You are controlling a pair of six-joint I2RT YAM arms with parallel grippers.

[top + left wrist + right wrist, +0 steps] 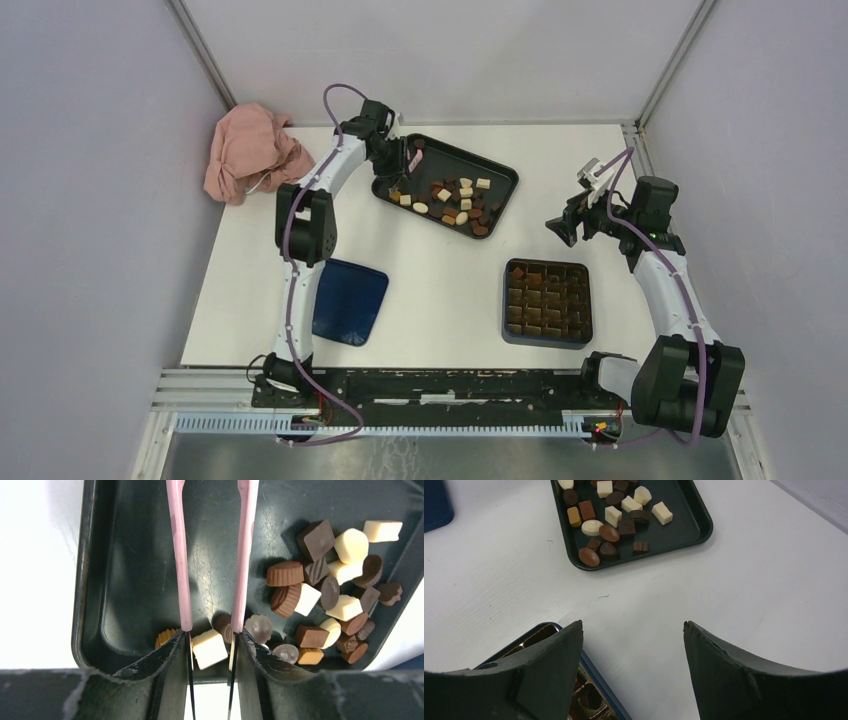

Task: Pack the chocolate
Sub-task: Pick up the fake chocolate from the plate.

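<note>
Small brown, tan and cream chocolate pieces [330, 592] lie in dark rectangular tray [130, 555]. Left gripper [210, 645] above tray's left end, clamped on pink tongs [177, 555], tong arms apart. Right gripper [633, 625] beside tray, fingers spread wide.

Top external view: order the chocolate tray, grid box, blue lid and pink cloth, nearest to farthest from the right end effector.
From the right end effector:
1. Grid box, just below it, toward the arm bases.
2. Chocolate tray, to its left, farther back.
3. Blue lid, by the left arm.
4. Pink cloth, far left corner.
</note>
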